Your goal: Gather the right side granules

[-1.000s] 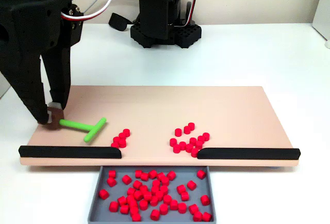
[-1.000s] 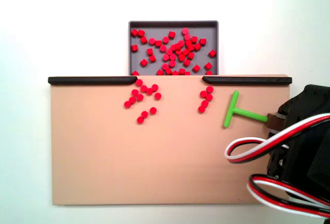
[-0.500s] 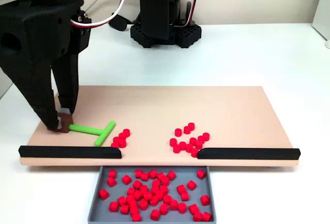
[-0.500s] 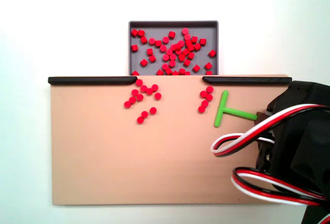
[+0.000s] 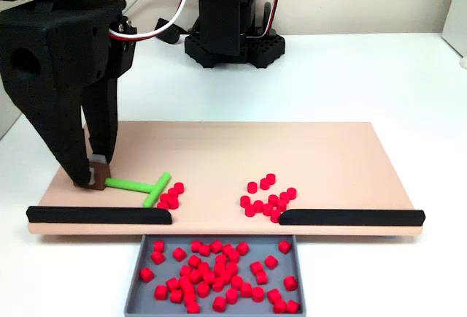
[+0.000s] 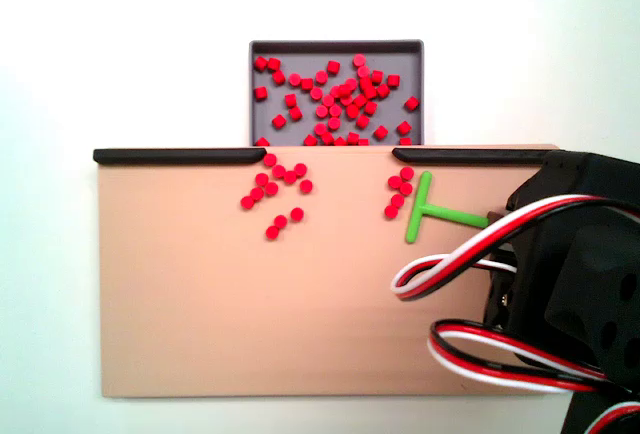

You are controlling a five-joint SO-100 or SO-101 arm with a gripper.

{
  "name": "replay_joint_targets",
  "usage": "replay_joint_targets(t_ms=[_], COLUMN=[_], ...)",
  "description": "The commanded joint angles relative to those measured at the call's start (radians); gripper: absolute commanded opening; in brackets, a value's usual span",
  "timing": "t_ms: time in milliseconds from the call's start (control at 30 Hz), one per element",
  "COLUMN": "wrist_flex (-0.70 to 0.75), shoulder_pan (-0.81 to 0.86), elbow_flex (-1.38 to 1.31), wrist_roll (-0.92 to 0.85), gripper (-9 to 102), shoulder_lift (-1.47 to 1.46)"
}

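On the tan board [image 6: 250, 304], close to its black rail, the right side granules [image 6: 399, 191] sit as a small bunch of red pellets; in the front-facing fixed view the same bunch [image 5: 170, 196] lies left of centre, just above the left black rail [image 5: 98, 215]. Touching or nearly touching them is the crossbar of the green T-shaped tool [image 6: 432, 214] [image 5: 139, 185], lying flat on the board with its stem running away from the pellets. The jaws [image 5: 94, 176] are closed on the stem's far end, tips down at the board surface; the black arm with its red, white and black wires shows in both fixed views. A bigger bunch of red pellets [image 5: 268, 196] [image 6: 275, 192] rests well apart on the board, beside the other rail [image 5: 350, 217]. Beyond the gap between the rails, a grey tray [image 5: 136, 291] [image 6: 255, 94] holds many scattered red pellets. Everything rests on a white desk [image 5: 379, 76].
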Motion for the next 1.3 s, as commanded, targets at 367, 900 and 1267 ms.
replay_joint_targets(t_ms=[367,900,1267], wrist_flex=[-0.005,-0.002,0.006], shoulder_pan=[-0.026,-0.060,-0.084], elbow_flex=[-0.025,-0.025,-0.023], wrist_roll=[-0.170,-0.178,-0.167], gripper=[0,0,0], shoulder_lift=[0.006,0.006,0.006])
